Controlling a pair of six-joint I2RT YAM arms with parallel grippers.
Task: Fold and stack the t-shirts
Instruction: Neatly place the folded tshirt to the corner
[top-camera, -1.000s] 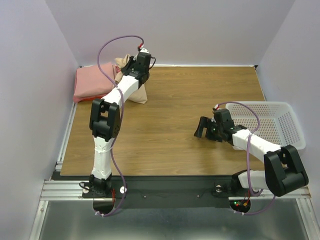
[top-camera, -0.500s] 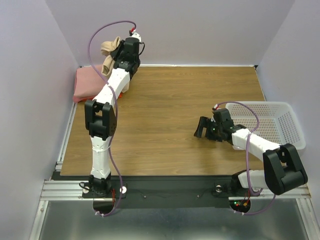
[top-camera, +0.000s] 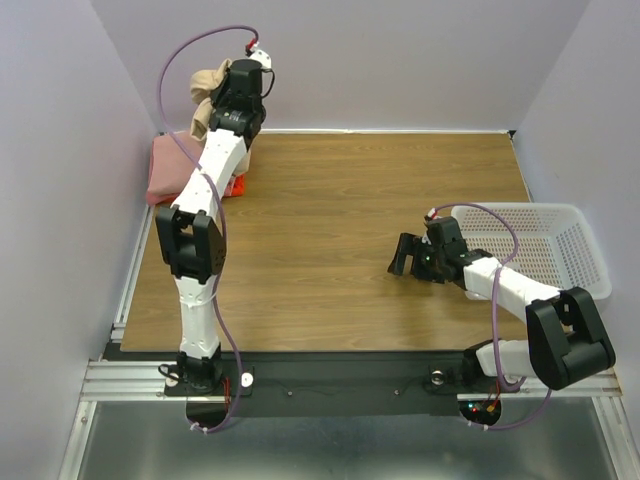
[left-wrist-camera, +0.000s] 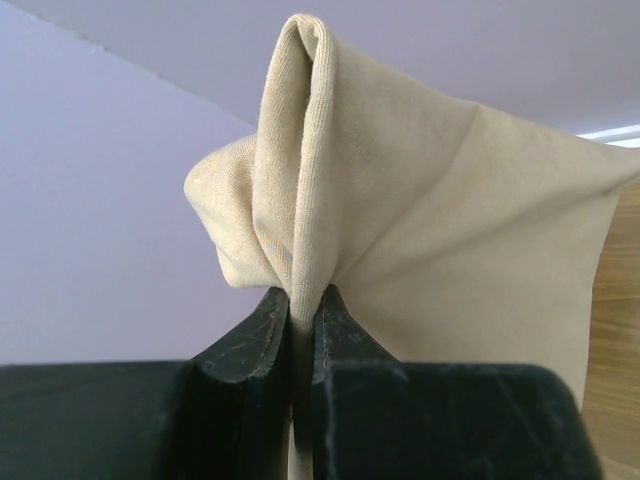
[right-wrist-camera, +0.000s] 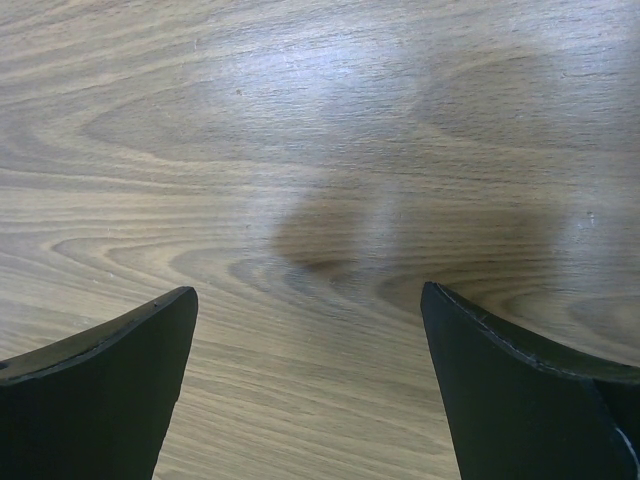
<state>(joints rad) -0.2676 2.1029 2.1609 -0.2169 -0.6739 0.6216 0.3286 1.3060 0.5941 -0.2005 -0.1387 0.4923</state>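
Note:
My left gripper (top-camera: 222, 92) is shut on a fold of the tan t-shirt (top-camera: 207, 90) and holds it high above the table's far left corner. In the left wrist view the tan t-shirt (left-wrist-camera: 420, 190) bunches out from between the gripper's (left-wrist-camera: 306, 295) shut jaws. Below it a folded salmon-pink t-shirt (top-camera: 175, 168) lies flat at the far left, with a bit of orange-red t-shirt (top-camera: 236, 187) showing by the arm. My right gripper (top-camera: 404, 256) is open and empty, low over bare wood right of centre; it shows wide open in the right wrist view (right-wrist-camera: 310, 300).
A white plastic mesh basket (top-camera: 545, 245) stands at the right edge of the wooden table (top-camera: 350, 200), behind my right arm. Purple-grey walls close in the left, far and right sides.
My left gripper has lifted the tan t-shirt off the table and carried it up and to the left, over the pink stack. The right arm has not moved.

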